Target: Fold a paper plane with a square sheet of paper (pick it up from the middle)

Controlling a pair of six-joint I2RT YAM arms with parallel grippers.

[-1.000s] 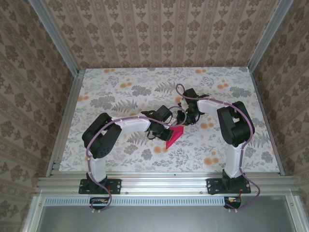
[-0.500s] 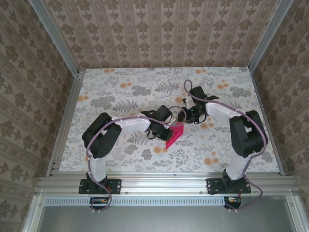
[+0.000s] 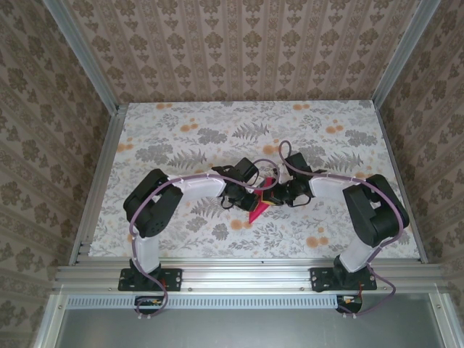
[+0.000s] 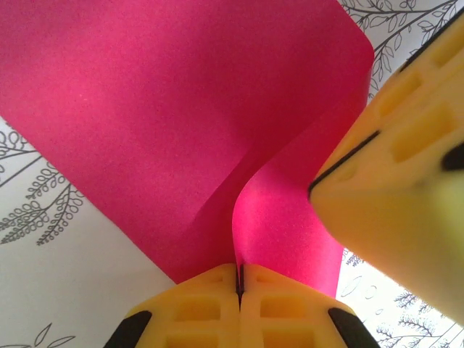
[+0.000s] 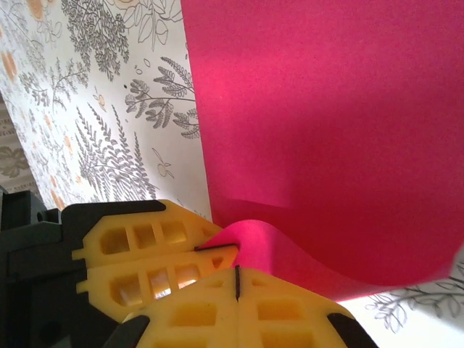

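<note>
The square sheet of paper (image 4: 167,109) is magenta-pink and partly lifted, one flap curling upward. My left gripper (image 4: 239,279) is shut on the sheet's near edge, and the paper runs into the seam between its jaws. My right gripper (image 5: 237,281) is shut too, its tips pressed against the curled flap (image 5: 268,243); whether paper sits in its seam I cannot tell. Seen from above, the left gripper (image 3: 251,197) and the right gripper (image 3: 276,194) meet tip to tip over the paper (image 3: 257,212) at mid-table. One right finger (image 4: 391,188) shows in the left wrist view, and the left fingers (image 5: 145,250) in the right wrist view.
A floral-print tabletop (image 3: 181,138) lies under the paper, with orange flower prints (image 3: 317,241) scattered on it. Patterned walls and aluminium rails (image 3: 105,181) box in the table on three sides. Open table stretches behind and to both sides of the grippers.
My right arm has swung toward me until its gripper meets the left one at the paper. The sheet now looks narrower from above. The left arm has held still.
</note>
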